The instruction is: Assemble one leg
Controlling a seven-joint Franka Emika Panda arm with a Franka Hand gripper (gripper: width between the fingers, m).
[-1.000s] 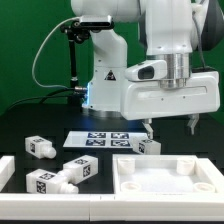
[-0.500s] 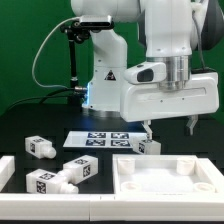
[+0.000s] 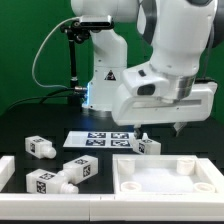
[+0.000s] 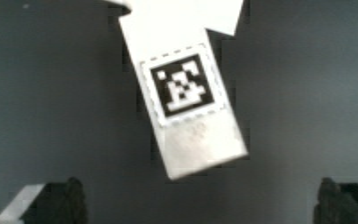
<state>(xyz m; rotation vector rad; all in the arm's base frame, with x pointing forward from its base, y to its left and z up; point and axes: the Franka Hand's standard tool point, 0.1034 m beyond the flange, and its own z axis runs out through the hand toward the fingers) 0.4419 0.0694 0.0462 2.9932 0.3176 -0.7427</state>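
Note:
A white leg [image 3: 148, 145] with a black-and-white tag lies on the black table by the back left corner of the large white tray-like panel [image 3: 165, 185]. My gripper [image 3: 157, 128] hangs just above it, open and empty, on a tilted hand. In the wrist view the leg [image 4: 185, 95] lies lengthwise ahead of the gripper [image 4: 197, 203], beyond the gap between the two dark fingertips [image 4: 51, 200], and touches neither. Three more legs lie at the exterior view's left: one [image 3: 40, 146] further back, one [image 3: 80, 168] in the middle and one [image 3: 45, 182] in front.
The marker board [image 3: 100, 138] lies flat in front of the robot base [image 3: 105, 85]. A white strip [image 3: 6, 168] runs along the exterior view's left edge. A white cable [image 3: 45, 50] hangs behind, against a green backdrop.
The arm has tilted, and the gripper has shifted a little toward the exterior view's left, over the leg by the panel. No part on the table has moved.

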